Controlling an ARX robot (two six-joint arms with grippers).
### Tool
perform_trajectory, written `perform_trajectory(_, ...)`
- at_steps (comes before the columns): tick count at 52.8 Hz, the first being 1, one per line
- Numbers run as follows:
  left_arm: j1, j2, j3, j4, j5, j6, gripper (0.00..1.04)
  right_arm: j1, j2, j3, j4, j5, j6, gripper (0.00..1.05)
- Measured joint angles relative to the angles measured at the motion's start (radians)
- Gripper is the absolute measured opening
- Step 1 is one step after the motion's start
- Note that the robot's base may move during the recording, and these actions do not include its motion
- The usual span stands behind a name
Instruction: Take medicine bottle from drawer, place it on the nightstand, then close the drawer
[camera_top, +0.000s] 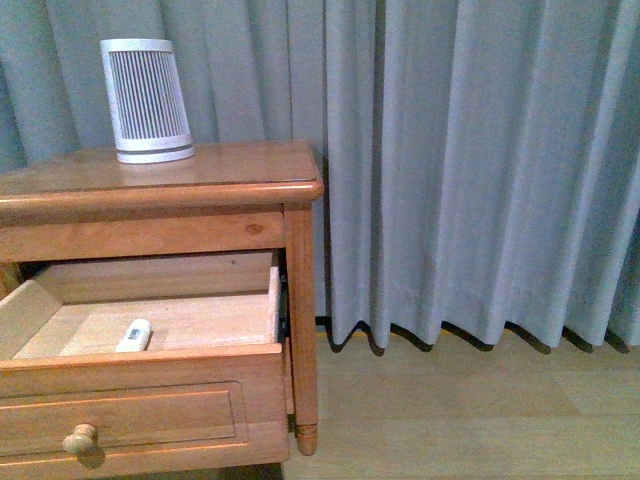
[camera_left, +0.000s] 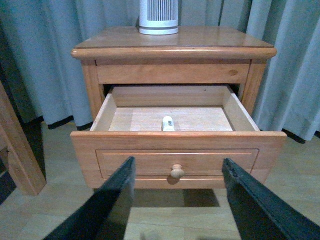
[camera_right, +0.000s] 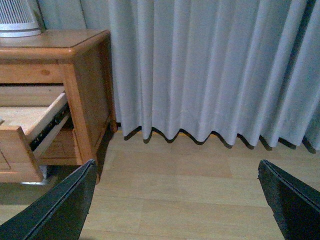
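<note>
Only the left wrist view looks straight into the open drawer (camera_left: 125, 150). There the left gripper (camera_left: 178, 161) holds its jaws spread wide and empty. The drawer's round knob (camera_left: 176, 171) sits between and just beyond the jaws. The medicine bottle (camera_left: 168, 123) lies farther ahead on nearly the same line, on its side on the drawer's pale wood bottom. It is close behind the front panel, well apart from both side walls, and the one item visible inside. The front view shows neither arm, but it takes in most of the nightstand (camera_top: 230, 170) and sees the bottle at a slant. A white ribbed device (camera_top: 147, 100) stands upright at the back of the nightstand's glossy top, with a grey curtain (camera_top: 480, 160) hanging behind and beside it. The right wrist view sees into only the right part of the drawer, so the bottle barely shows there, if at all. The right gripper (camera_right: 176, 164) also has its jaws wide apart with nothing between them, over bare wooden floor (camera_right: 175, 200). The curtain hangs ahead of those jaws. The nightstand's side and the drawer's metal runner (camera_right: 50, 125) lie off beyond one jaw.
</note>
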Motion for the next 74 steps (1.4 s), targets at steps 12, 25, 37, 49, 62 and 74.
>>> perform_trajectory(12, 0.151, -0.055, -0.047, -0.006, 0.139, -0.003, 0.12, 0.000, 0.000, 0.000, 0.000, 0.000, 0.000, 0.98)
perform_trajectory(25, 0.153, -0.058, -0.047, -0.006, 0.142, -0.007, 0.03, 0.000, 0.000, 0.000, 0.000, 0.000, 0.000, 0.98)
perform_trajectory(37, 0.153, -0.058, -0.047, -0.006, 0.142, -0.008, 0.13, 0.000, 0.000, 0.000, 0.000, 0.000, 0.000, 0.98)
perform_trajectory(49, 0.153, -0.058, -0.047, -0.006, 0.145, -0.008, 0.54, 0.000, 0.000, 0.000, 0.000, 0.004, 0.000, 0.98)
perform_trajectory(62, 0.153, -0.058, -0.047, -0.006, 0.144, -0.008, 0.95, 0.000, 0.000, 0.000, 0.000, 0.003, 0.000, 0.98)
perform_trajectory(74, 0.154, -0.061, -0.047, -0.008, 0.143, -0.008, 0.98, 0.000, 0.000, 0.000, 0.000, -0.001, 0.000, 0.98)
